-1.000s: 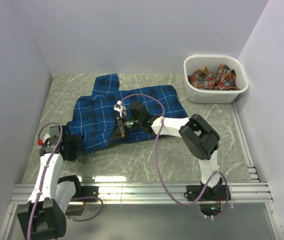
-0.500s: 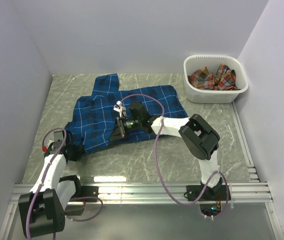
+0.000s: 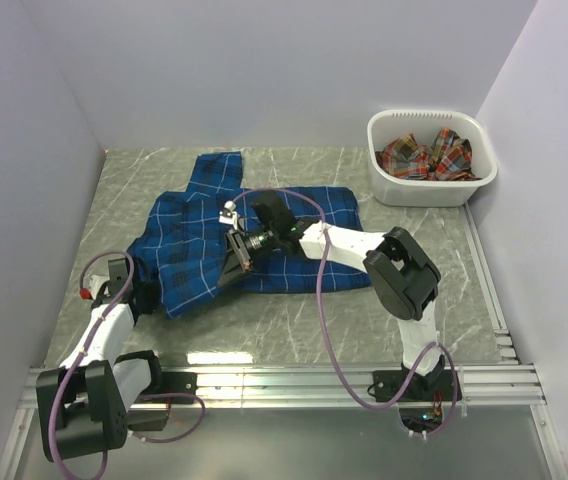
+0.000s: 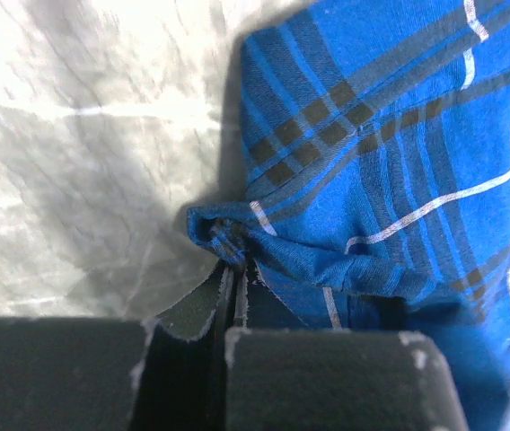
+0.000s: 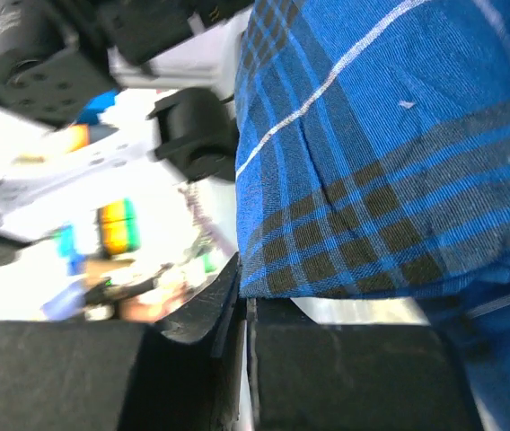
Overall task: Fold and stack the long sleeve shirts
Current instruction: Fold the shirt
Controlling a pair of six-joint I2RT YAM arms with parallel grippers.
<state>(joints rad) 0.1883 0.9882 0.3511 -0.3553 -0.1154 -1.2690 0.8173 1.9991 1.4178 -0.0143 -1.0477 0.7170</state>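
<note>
A royal blue plaid long sleeve shirt point(image 3: 196, 238) lies rumpled on the grey marbled table, one sleeve pointing to the back. My left gripper point(image 3: 151, 298) is at its near left corner. In the left wrist view the left gripper point(image 4: 236, 267) is shut on a bunched tip of the blue shirt point(image 4: 399, 153). My right gripper point(image 3: 232, 264) is over the shirt's middle. In the right wrist view the right gripper point(image 5: 246, 301) is shut on an edge of the blue shirt point(image 5: 390, 153), which hangs lifted. A red-orange plaid shirt point(image 3: 426, 157) lies crumpled in the basket.
The white plastic basket point(image 3: 430, 192) stands at the back right corner. White walls close in the left, back and right sides. An aluminium rail point(image 3: 284, 380) runs along the near edge by the arm bases. A purple cable point(image 3: 317, 300) loops off the right arm.
My left gripper has closed on the shirt's near left corner. My right gripper has drawn back and up with the cloth, and the shirt's near edge has shifted and bunched.
</note>
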